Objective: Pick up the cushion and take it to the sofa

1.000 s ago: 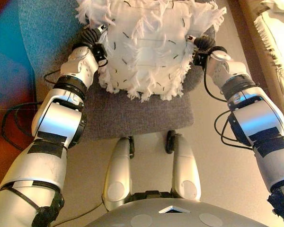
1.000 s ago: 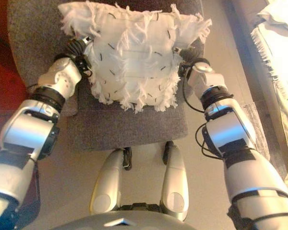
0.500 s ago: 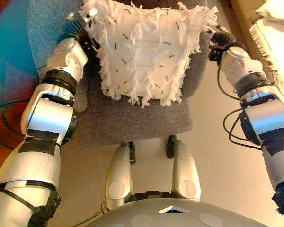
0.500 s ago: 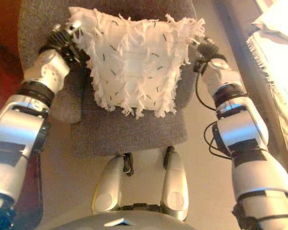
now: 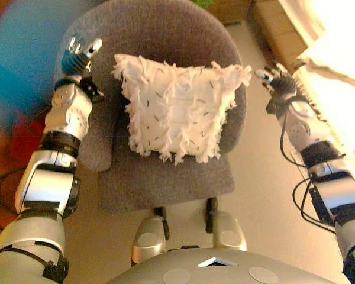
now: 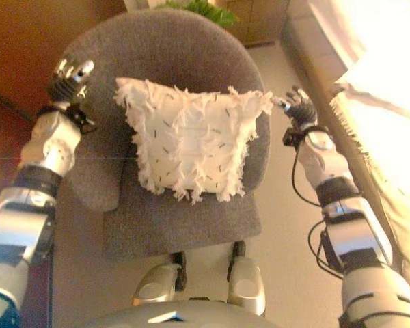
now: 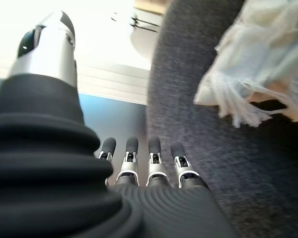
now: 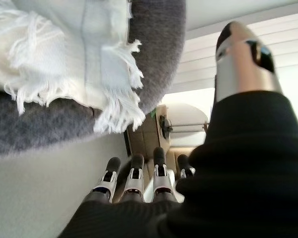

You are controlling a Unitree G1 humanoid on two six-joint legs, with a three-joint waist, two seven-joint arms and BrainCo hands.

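Note:
A white fringed cushion [image 5: 177, 112] with small dark flecks lies on the seat of a grey armchair [image 5: 165, 177], leaning toward its back. My left hand [image 5: 77, 56] is open, raised over the chair's left arm and apart from the cushion. My right hand [image 5: 275, 80] is open just past the chair's right edge, close to the cushion's right corner without touching it. The left wrist view shows straight fingers [image 7: 154, 158] against the chair fabric, with the cushion's fringe [image 7: 268, 64] beyond. The right wrist view shows the cushion [image 8: 54, 49] on the chair, clear of the fingers [image 8: 134, 178].
A sofa with a pale fringed throw [image 5: 337, 71] runs along the right side. A wooden cabinet [image 5: 225, 9] and a green plant [image 6: 191, 10] stand behind the chair. Beige floor [image 5: 260, 195] lies between chair and sofa.
Both hands have come off the cushion's sides and moved outward and away from me. The cushion now rests on the chair. The camera has shifted, showing more of the chair's back.

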